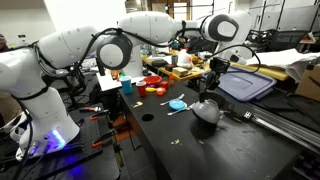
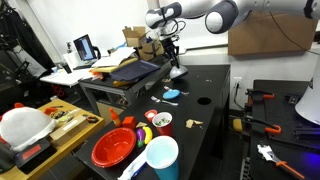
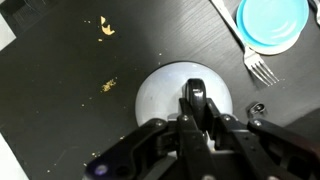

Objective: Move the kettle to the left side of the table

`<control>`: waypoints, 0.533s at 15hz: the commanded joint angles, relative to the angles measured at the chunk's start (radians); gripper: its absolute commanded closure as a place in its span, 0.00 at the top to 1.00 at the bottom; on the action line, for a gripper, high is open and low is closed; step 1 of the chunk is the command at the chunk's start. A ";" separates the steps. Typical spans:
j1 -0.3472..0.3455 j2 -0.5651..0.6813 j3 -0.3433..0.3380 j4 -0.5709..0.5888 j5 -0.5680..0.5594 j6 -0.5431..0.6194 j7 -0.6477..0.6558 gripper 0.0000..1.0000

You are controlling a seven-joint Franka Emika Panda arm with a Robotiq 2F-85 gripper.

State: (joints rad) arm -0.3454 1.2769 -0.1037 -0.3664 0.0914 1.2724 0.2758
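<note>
The dull grey kettle (image 3: 160, 90) is seen from above in the wrist view, just above the black table (image 3: 60, 110). Its dark arched handle (image 3: 194, 98) runs between my gripper's fingers (image 3: 196, 122), which are shut on it. In both exterior views the gripper (image 1: 211, 88) (image 2: 172, 57) points down at a slant over the kettle (image 1: 205, 112) (image 2: 178, 72), near the middle of the table (image 1: 190, 148) (image 2: 205, 105). The kettle hangs just above the top.
A light blue plate (image 3: 272, 22) and a fork (image 3: 258, 68) lie close beside the kettle. A flat grey-blue bin lid (image 1: 245, 85) sits just behind it. A red bowl (image 2: 113, 147), a blue cup (image 2: 161, 155) and small toys crowd one table end. Pale crumbs (image 3: 108, 85) dot the top.
</note>
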 commanded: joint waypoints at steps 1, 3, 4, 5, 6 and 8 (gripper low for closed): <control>0.038 -0.041 0.025 -0.011 -0.027 -0.007 -0.077 0.05; 0.058 -0.053 0.037 -0.009 -0.026 -0.008 -0.103 0.05; 0.068 -0.060 0.040 -0.009 -0.026 -0.008 -0.118 0.05; 0.078 -0.069 0.044 -0.008 -0.027 -0.008 -0.138 0.05; 0.086 -0.079 0.050 -0.008 -0.027 -0.014 -0.158 0.05; 0.099 -0.098 0.062 -0.011 -0.026 -0.025 -0.204 0.05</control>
State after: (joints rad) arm -0.2611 1.2262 -0.0606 -0.3643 0.0829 1.2732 0.1429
